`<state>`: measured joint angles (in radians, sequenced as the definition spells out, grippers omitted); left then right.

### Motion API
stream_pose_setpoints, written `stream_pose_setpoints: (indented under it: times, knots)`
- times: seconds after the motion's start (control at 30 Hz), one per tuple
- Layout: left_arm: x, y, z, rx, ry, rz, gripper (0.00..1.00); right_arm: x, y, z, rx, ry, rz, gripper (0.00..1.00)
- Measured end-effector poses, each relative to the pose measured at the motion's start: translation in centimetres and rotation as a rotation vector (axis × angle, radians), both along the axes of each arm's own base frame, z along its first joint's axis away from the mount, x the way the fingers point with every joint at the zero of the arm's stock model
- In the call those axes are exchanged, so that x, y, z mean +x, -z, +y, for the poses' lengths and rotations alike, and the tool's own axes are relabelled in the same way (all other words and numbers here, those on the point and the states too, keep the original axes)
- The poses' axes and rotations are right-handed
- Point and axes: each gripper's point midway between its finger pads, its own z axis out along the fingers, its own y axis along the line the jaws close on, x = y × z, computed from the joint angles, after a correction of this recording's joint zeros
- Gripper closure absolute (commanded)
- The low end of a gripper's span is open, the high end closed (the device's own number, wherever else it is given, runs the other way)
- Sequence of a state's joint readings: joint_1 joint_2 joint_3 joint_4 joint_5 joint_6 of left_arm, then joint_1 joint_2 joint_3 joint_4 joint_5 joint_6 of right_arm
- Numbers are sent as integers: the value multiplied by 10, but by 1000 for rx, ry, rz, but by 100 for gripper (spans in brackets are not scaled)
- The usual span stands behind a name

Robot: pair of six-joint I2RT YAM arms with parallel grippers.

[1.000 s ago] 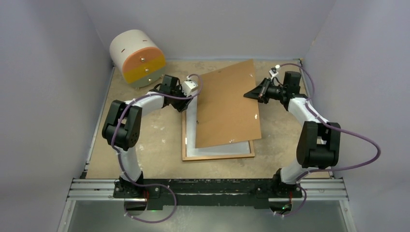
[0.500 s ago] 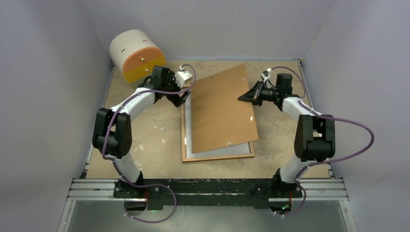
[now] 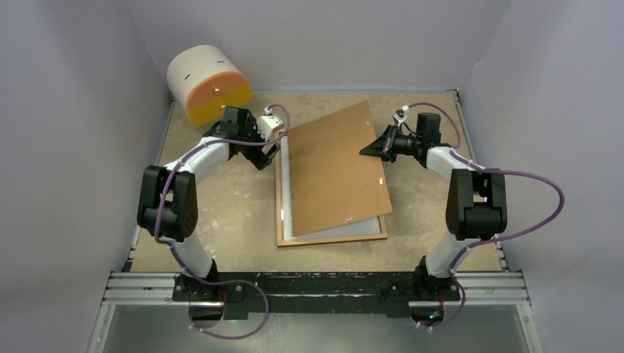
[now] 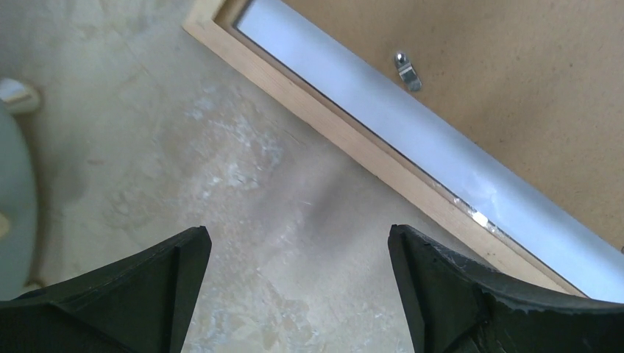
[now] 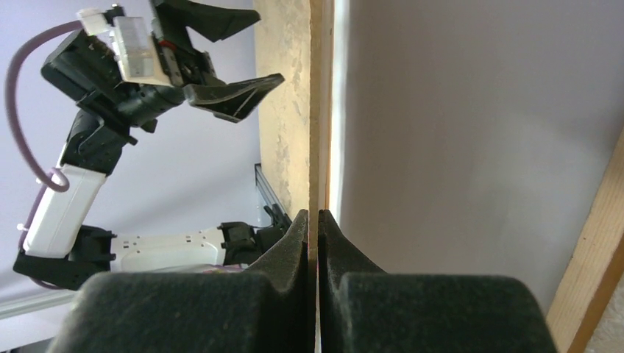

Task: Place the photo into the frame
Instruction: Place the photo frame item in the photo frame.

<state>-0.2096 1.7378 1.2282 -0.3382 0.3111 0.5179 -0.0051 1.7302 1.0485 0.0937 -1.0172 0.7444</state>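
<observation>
So the frame (image 3: 331, 239) is lying flat on the table (image 3: 221, 198), roughly dead center. There's a white sheet sitting inside it that I take to be the photo (image 3: 353, 226), plain side up. Only a strip of it shows, along the frame's left and near rails. The brown backing board (image 3: 335, 169) covers the rest, and it's skewed, so its far corner hangs out past the frame's far rail. The right fingers (image 3: 368, 151) are pinched tight on the board's right edge. From the wrist view you're looking straight down that thin edge clamped between the pads. The left fingers (image 3: 269, 154) are spread wide with nothing in them, just outside the frame's far left corner, over bare table and not touching the wood. A little metal turn clip (image 4: 406, 71) sits on the board near its left edge. For room to move, there's a good stretch of bare table left of the frame out to the side wall, and a narrower one on the right. A white-and-orange drum (image 3: 208, 84) is parked in the far left corner, close behind the left arm.
</observation>
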Motion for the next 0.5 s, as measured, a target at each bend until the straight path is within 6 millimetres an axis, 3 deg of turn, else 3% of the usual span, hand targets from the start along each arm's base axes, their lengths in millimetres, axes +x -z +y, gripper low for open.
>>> stream_pose_setpoints:
  times: [0.3, 0.5]
  knots:
    - [-15, 50, 8, 44, -18, 104, 4, -2, 0, 17, 3, -45, -13, 100]
    - [-16, 59, 9, 49, -21, 115, 4, -1, 10, 19, 3, -50, 10, 100]
